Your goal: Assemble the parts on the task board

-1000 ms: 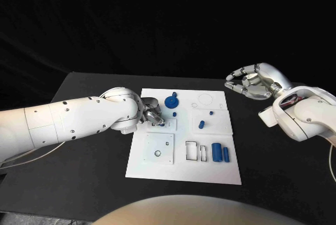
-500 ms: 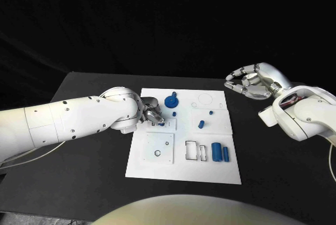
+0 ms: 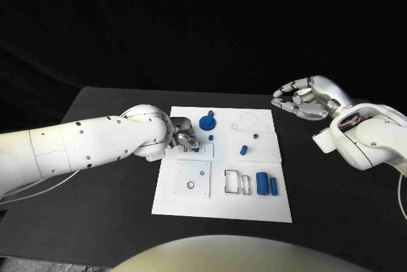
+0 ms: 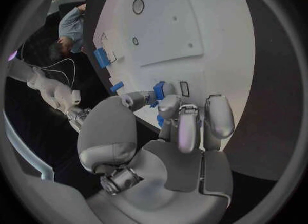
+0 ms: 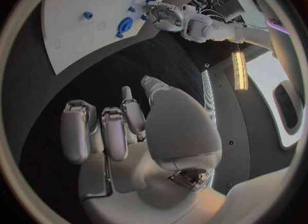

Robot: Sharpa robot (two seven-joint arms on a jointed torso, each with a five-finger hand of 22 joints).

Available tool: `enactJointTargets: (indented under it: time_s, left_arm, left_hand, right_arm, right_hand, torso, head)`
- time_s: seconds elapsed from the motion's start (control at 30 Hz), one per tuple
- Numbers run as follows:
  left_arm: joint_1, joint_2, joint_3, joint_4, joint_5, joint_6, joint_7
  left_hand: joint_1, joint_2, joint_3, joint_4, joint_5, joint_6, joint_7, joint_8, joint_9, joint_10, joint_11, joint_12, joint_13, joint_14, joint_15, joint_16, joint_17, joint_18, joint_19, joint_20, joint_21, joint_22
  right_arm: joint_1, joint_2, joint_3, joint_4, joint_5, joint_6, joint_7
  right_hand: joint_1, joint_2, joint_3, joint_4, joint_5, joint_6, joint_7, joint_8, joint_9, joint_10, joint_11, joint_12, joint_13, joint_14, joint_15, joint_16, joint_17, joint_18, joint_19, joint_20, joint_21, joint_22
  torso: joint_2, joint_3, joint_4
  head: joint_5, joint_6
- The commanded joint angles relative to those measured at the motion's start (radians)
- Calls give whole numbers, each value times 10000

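Observation:
The white task board point(image 3: 222, 198) lies in the middle of the black table. My left hand point(image 3: 184, 139) rests over the board's left edge and pinches a small blue part point(image 4: 158, 90) between thumb and fingers, low over the board point(image 4: 192, 23). On the board are a round blue disc part point(image 3: 209, 121), a small peg point(image 3: 211, 137), an oblong piece point(image 3: 243, 149) and two blue cylinders point(image 3: 264, 182) beside rectangular slots. My right hand point(image 3: 303, 100) hangs above the table to the right of the board, fingers loosely curved and apart, holding nothing point(image 5: 128, 126).
A square plate with a small hole point(image 3: 192, 179) sits at the board's near left. Bare black table point(image 3: 110, 213) lies on both sides of the board. My left forearm point(image 3: 84, 145) crosses the table's left side.

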State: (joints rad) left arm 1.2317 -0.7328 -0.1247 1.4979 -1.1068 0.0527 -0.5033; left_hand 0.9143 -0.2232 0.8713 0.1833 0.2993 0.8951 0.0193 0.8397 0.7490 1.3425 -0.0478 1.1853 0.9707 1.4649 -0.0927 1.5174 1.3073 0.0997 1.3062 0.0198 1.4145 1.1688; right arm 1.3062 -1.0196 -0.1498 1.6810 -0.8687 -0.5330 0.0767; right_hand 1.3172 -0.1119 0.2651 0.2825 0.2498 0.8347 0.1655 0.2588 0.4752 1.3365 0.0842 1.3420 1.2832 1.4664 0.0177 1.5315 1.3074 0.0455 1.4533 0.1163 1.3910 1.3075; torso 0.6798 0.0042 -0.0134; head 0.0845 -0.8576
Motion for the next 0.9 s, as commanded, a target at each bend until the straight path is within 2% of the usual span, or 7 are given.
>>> enactJointTargets:
  time_s: [0.03, 0.37, 0.73, 0.9]
  left_arm:
    - [-114, 79, -85, 45, 172, 492, 11]
    - [-113, 93, -85, 14, 172, 494, 11]
    - [-113, 94, -85, -3, 172, 494, 14]
    - [-113, 74, -81, 11, 171, 489, 19]
  left_hand:
    - [-137, 14, -123, 51, -45, 47, -8, -52, 6, 54, -14, 41, 13, 764, -81, 41, 1395, -166, 65, 20, -38, -5]
    - [-266, 37, -686, 382, -41, 112, -9, -118, 16, 46, -12, 43, 7, 766, -80, 50, 1410, -167, 75, 18, -61, -9]
    - [-296, 44, -972, 541, -43, 146, -11, -140, 27, 49, -10, 48, 7, 775, -80, 67, 1448, -167, 82, 18, -70, -8]
    - [-316, 21, -1423, 783, -41, 180, -9, -175, 42, 47, -10, 49, -3, 774, -79, 69, 1447, -165, 83, 18, -86, -15]
  right_arm:
    - [-3, -4, 0, 16, -43, 134, -10]
    - [-3, 0, 0, 5, -43, 138, -9]
    - [-3, 0, 0, -6, -43, 140, -6]
    - [-3, -1, -1, -11, -43, 141, -1]
  right_hand:
    - [-54, -18, -20, 44, 8, -79, 23, 34, 16, -75, 0, -54, -3, 763, -64, -42, 1472, 44, -46, 12, -32, 1378]
    - [-73, -21, -31, 53, -13, -80, 23, 39, 17, -89, 0, -69, -20, 756, -65, -54, 1446, 51, -61, 11, -57, 1362]
    - [-99, -20, -44, 63, -39, -80, 23, 45, 18, -92, 0, -74, -24, 751, -65, -62, 1427, 52, -65, 11, -64, 1359]
    - [-121, -18, -53, 71, -51, -81, 22, 49, 19, -93, 1, -77, -27, 750, -66, -64, 1425, 57, -76, 10, -83, 1347]
  torso:
    - [3, 8, -4]
    - [-3, 12, 1]
    - [-4, 6, -5]
    - [-1, 5, -3]
  head:
    - [-2, -2]
    - [-8, -16]
    - [-2, -3]
    - [1, -4]
